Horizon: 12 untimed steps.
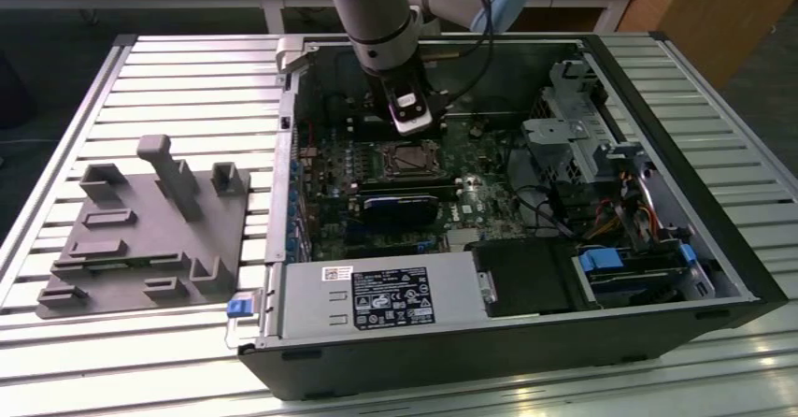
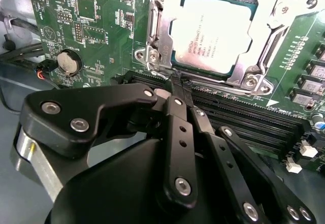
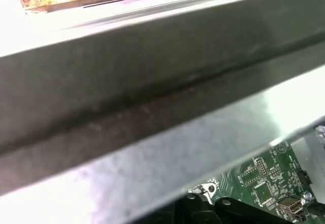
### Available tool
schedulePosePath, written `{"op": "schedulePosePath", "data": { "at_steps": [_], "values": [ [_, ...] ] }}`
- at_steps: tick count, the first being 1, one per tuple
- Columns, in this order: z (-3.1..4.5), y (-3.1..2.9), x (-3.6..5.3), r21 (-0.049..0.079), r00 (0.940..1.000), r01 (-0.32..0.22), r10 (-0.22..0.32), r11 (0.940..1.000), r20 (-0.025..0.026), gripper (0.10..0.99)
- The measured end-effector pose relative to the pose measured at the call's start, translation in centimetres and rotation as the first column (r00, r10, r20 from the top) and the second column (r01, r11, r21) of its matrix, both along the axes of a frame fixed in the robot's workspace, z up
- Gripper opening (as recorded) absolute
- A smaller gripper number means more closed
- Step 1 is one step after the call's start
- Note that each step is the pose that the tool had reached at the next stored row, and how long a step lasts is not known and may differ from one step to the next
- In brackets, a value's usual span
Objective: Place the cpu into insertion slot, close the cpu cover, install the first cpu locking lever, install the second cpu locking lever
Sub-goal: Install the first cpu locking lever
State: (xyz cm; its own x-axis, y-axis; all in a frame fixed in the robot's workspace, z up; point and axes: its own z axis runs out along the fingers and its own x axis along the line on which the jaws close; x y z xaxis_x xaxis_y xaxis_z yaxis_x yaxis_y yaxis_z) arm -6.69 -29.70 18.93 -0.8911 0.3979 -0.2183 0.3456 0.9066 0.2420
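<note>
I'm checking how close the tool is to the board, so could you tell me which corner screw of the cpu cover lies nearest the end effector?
The screw at the cpu cover corner just beyond the end effector; the other corner screws sit farther along the frame.

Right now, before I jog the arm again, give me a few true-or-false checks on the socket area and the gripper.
1. The cpu sits in the socket. True.
2. The cpu cover stands raised, clear of the chip. False: it lies flat, framing the chip.
3. The gripper holds the chip. False: its fingertips meet at the socket's edge beside the memory slots.
4. A grey fixture plate lies outside the computer case, on the exterior view's left. True.
</note>
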Motion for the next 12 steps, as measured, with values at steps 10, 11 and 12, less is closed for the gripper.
{"op": "schedulePosePath", "data": {
  "at_steps": [10,11,12],
  "values": [
    [1.07,0.0,0.0,0.001,1.0,0.0,0.0,1.0,0.0001,0.106],
    [1.32,0.0,0.0,0.001,1.0,0.0,0.0,1.0,0.0,0.106],
    [1.57,0.0,0.0,0.001,1.0,0.0,0.0,1.0,0.0,0.106]
  ]
}}
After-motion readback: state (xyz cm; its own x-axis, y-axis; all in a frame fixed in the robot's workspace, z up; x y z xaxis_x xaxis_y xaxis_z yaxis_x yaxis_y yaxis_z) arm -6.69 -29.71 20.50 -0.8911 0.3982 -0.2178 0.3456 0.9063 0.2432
